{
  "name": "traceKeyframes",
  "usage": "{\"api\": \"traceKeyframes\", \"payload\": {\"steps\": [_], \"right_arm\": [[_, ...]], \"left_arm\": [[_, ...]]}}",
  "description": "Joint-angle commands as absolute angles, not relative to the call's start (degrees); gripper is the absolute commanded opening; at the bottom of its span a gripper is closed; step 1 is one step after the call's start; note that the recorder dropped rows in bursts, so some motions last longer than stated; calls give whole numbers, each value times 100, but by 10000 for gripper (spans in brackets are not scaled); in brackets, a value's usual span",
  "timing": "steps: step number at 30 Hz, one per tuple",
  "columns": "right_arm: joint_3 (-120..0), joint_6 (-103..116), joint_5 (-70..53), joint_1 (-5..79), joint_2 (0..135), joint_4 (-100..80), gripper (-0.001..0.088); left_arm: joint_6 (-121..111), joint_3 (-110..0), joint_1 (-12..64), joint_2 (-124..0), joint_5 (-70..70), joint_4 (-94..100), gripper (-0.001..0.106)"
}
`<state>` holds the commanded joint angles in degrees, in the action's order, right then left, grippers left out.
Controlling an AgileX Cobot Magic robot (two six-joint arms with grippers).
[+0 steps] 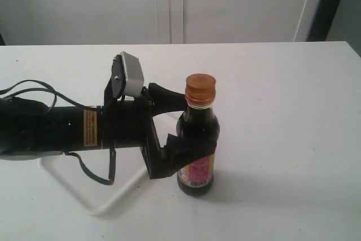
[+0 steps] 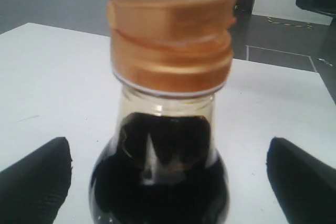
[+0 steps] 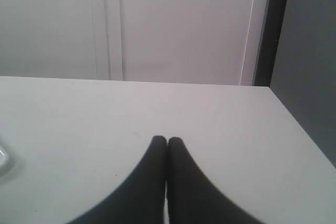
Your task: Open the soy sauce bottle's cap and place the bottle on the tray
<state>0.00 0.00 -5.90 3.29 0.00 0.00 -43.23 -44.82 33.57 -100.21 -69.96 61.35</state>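
Nearest the exterior camera, part of the white tray point(image 1: 121, 196) shows as a rim corner on the tabletop point(image 1: 282, 139), lying below the left arm. Just behind it the soy sauce bottle point(image 1: 197, 150) stands upright on the tabletop, off the tray and beside its rim. The left pincer point(image 1: 186, 125) reaches in from the left at bottle height; its two black fingers point(image 1: 169, 95) stand wide apart, one on either side of the bottle, and the wrist view shows clear tabletop between each finger and the glass, so nothing is gripped. The cap point(image 2: 170, 35), golden-orange, sits closed on its collar above the clear neck and dark liquid. The right pincer point(image 3: 167, 142) appears only in its own wrist view, its fingers pressed together on nothing, well above bare tabletop with white cabinet doors point(image 3: 173, 24) beyond.
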Motion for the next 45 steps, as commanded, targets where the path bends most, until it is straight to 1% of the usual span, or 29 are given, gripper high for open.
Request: {"api": "traceKeyframes", "payload": {"steps": [16,22,25,27,28,29,30,31,32,33,38,45], "right_arm": [[0,0,-590,329,0,0,0],[0,0,-590,329,0,0,0],[0,0,-590,329,0,0,0],[0,0,-564,329,0,0,0],[0,0,-511,329,0,0,0],[0,35,-477,329,0,0,0],[0,154,-418,329,0,0,0],[0,396,-347,329,0,38,0],[0,848,-204,329,0,49,0],[0,1244,-102,329,0,58,0],[0,2713,442,329,0,58,0],[-288,2779,-262,498,139,0,0]], "left_arm": [[-3957,-4482,3407,-10600,-6996,5628,1011],[-4049,-4873,3564,-10877,-6996,5566,1011],[-4025,-4873,3607,-10877,-6996,5441,963],[-4025,-4873,3607,-10877,-6996,5461,842],[-4025,-4873,3607,-10877,-6996,5486,727],[-4025,-4873,3607,-10877,-6996,5504,605],[-4025,-4873,3607,-10877,-6996,5614,394],[-4014,-4873,3607,-10877,-6996,5733,251],[-3956,-4873,3607,-10877,-6996,5933,75],[-3859,-4873,3607,-10877,-6996,6039,1],[-3717,-4873,3607,-10877,-6996,6184,0],[-3705,-4873,3607,-10877,-6996,6195,0]]}}
